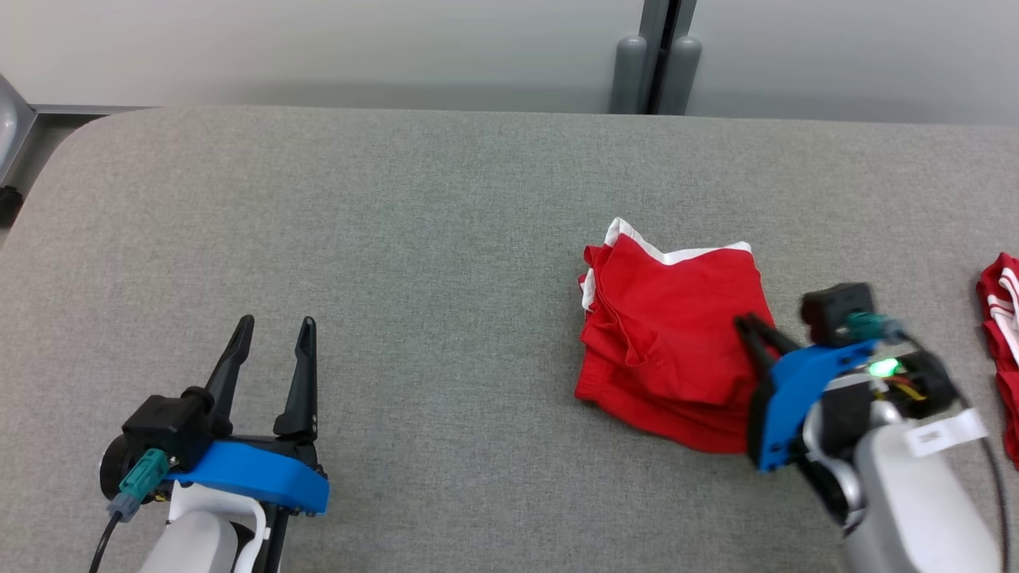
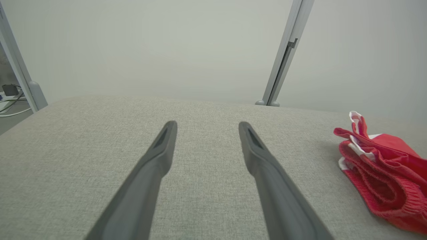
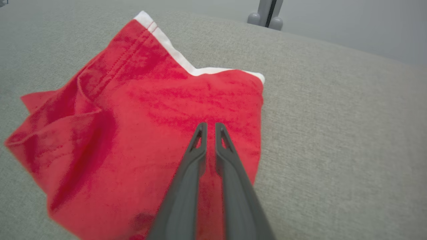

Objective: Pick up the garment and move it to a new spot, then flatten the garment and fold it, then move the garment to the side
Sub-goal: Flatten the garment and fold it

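The garment [image 1: 673, 334] is a red piece with white trim, folded into a rough square, lying right of centre on the grey table [image 1: 398, 223]. My right gripper [image 1: 746, 322] hovers over its right part, its fingers nearly together and nothing pinched between them. From the right wrist, the gripper [image 3: 209, 124] points across the red cloth [image 3: 150, 116] toward its white-edged far corner. My left gripper [image 1: 275, 322] stands open at the lower left, well clear of the garment. In the left wrist view its fingers [image 2: 206, 125] frame bare table, and the garment [image 2: 383, 170] lies at the right.
Another red and white cloth [image 1: 1001, 318] lies at the table's right edge. Two grey posts [image 1: 657, 64] stand behind the far edge. The table's rounded left corner [image 1: 72, 135] is near a metal frame.
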Robot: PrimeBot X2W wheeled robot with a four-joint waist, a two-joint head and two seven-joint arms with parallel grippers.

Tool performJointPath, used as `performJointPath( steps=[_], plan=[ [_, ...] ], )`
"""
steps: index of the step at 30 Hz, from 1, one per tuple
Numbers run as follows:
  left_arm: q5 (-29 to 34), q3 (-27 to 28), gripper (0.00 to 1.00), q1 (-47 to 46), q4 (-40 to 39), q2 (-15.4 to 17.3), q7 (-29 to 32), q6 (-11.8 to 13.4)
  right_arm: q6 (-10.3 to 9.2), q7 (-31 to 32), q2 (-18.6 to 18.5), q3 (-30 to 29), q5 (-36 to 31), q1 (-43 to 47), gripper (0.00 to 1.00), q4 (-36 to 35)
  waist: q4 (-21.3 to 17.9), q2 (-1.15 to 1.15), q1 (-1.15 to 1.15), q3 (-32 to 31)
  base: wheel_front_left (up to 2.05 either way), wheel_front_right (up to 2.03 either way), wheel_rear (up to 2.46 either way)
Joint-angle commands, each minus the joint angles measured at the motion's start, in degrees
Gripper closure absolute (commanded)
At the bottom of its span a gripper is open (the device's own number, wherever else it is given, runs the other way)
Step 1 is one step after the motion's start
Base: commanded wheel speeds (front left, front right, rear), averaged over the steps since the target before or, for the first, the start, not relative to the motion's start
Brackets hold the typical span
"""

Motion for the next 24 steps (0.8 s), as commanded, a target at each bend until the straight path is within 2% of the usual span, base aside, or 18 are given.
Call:
performJointPath(
  steps=[1,8,15,17,20,21,22,23,24],
  plan=[
    [-0.3,0.18,0.0,-0.62,-0.22,0.31,-0.04,0.16,0.04,-1.15,0.86,1.84,-1.05,-0.37,1.0,1.28,-0.01,0.0,0.0,0.12,0.0,0.0,0.0],
    [-0.44,0.0,0.0,-1.27,-0.28,0.71,0.2,0.33,0.04,-4.08,5.13,13.81,1.71,-2.83,1.0,7.5,0.38,0.0,0.0,0.35,0.0,0.0,0.0],
    [-0.8,-0.13,0.0,-1.04,0.43,0.75,0.02,0.25,0.04,-2.83,5.89,27.03,9.56,-2.49,1.0,6.36,0.87,0.0,0.0,-0.46,0.0,0.0,0.0],
    [-0.88,-0.06,0.0,-0.37,0.43,0.73,-0.08,0.46,0.04,-2.73,5.91,28.6,11.3,-1.95,1.0,5.09,0.71,0.0,0.0,-0.94,0.0,0.0,0.0],
    [-1.05,0.23,0.0,0.56,0.32,0.81,-0.2,0.86,0.04,-4.36,5.7,27.18,13.27,-1.0,1.0,1.96,0.29,0.0,0.0,-1.81,0.0,0.0,0.0],
    [-1.2,0.44,0.0,0.91,0.33,0.85,-0.24,0.89,0.04,-5.55,5.57,26.11,13.5,-0.55,0.96,0.4,0.05,0.0,0.0,-2.22,0.0,0.0,0.0],
    [-1.38,0.57,0.0,1.18,0.27,0.9,-0.3,1.09,0.04,-6.67,5.54,24.44,13.93,0.28,0.18,-0.94,-0.2,0.0,0.0,-2.57,0.0,0.0,0.0],
    [-1.47,0.83,0.0,1.45,0.22,0.97,-0.36,1.26,0.04,-7.96,5.53,22.19,13.77,1.05,0.0,-2.35,-0.56,0.0,0.0,-2.96,0.0,0.0,0.0],
    [-1.5,0.92,0.0,1.74,0.13,1.01,-0.43,1.38,0.04,-9.08,5.43,20.12,13.17,1.77,0.0,-3.89,-0.86,0.0,0.0,-3.28,0.0,0.0,0.0]
  ],
)
